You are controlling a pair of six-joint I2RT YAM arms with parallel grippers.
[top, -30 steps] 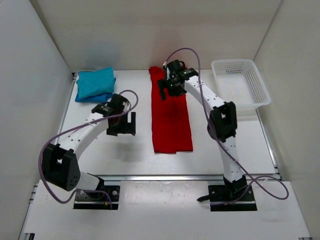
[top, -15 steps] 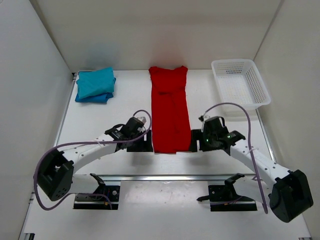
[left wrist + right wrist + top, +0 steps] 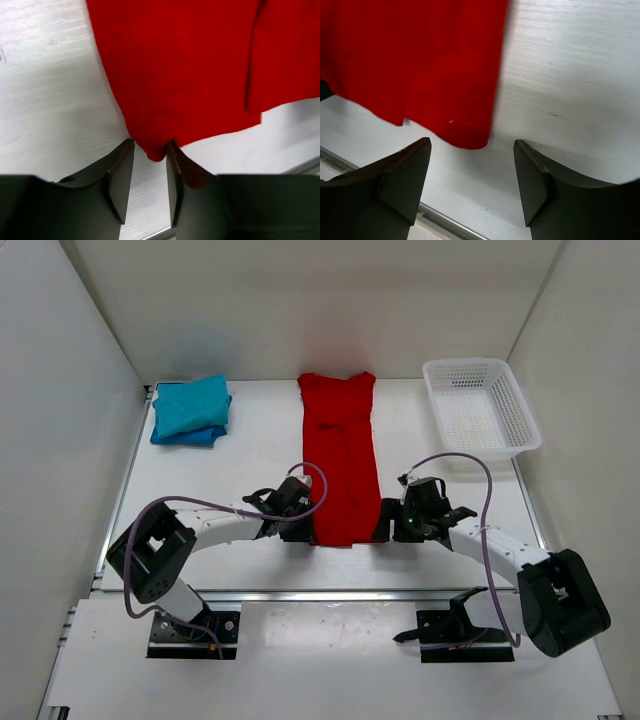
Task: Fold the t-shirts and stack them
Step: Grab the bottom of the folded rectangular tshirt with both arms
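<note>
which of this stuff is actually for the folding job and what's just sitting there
For the job: red t-shirt, spread out lengthwise; teal t-shirt, folded, lying on the blue t-shirt.
Just lying about: white basket, far right corner.

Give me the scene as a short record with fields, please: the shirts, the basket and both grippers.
red shirt: long folded strip, flat, mid-table
teal shirt: folded, on the blue shirt, far left
basket: far right
left gripper: jaws narrow about the strip's near left corner; grip uncertain
right gripper: jaws wide, at the near right corner
</note>
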